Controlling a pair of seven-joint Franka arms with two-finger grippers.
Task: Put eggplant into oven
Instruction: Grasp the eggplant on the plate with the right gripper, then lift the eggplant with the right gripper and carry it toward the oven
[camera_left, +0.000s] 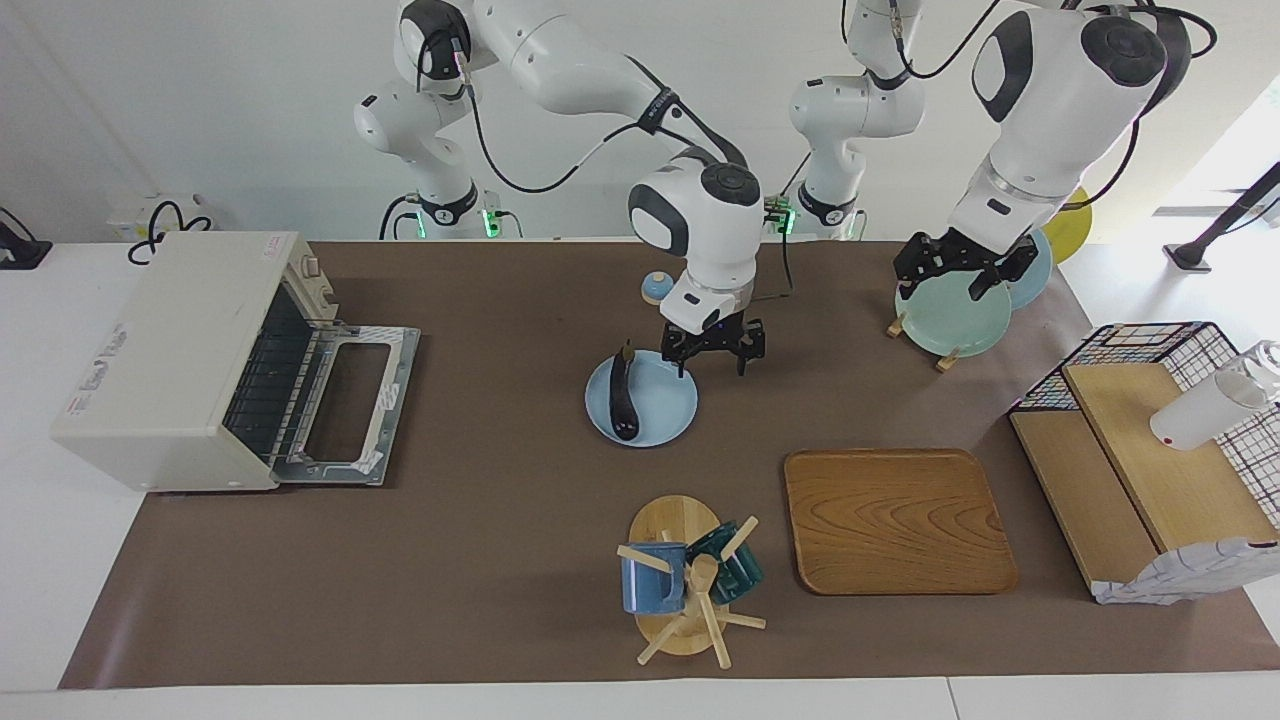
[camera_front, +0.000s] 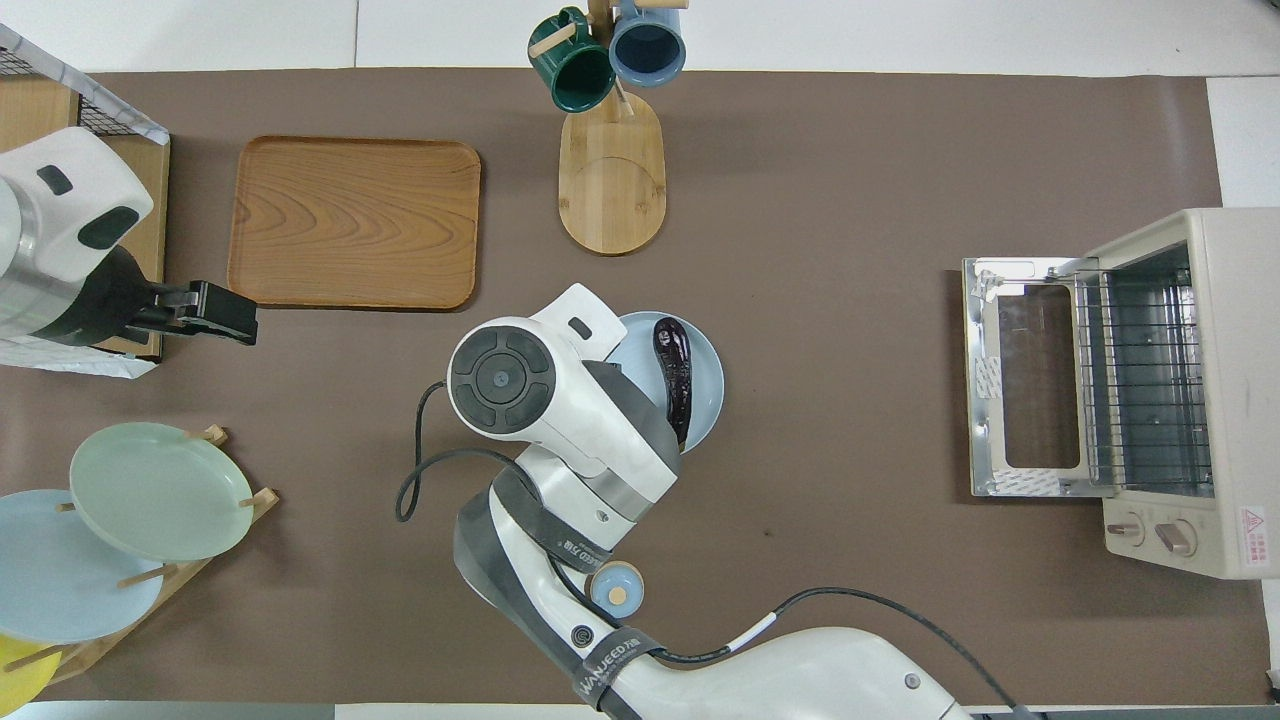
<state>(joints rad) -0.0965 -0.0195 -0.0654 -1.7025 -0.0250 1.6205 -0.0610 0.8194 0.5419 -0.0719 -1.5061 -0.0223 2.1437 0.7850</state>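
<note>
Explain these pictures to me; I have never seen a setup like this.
Two white robot arms work at a brown table. One picture looks at them from across the table, the other from above their own end. The right gripper hangs open by the blue plate, holding nothing. The eggplant lies on that plate. The oven stands at the right arm's end, door dropped open. The left gripper waits open over the table by the wooden tray. Also there: a rack of plates and a mug stand.
</note>
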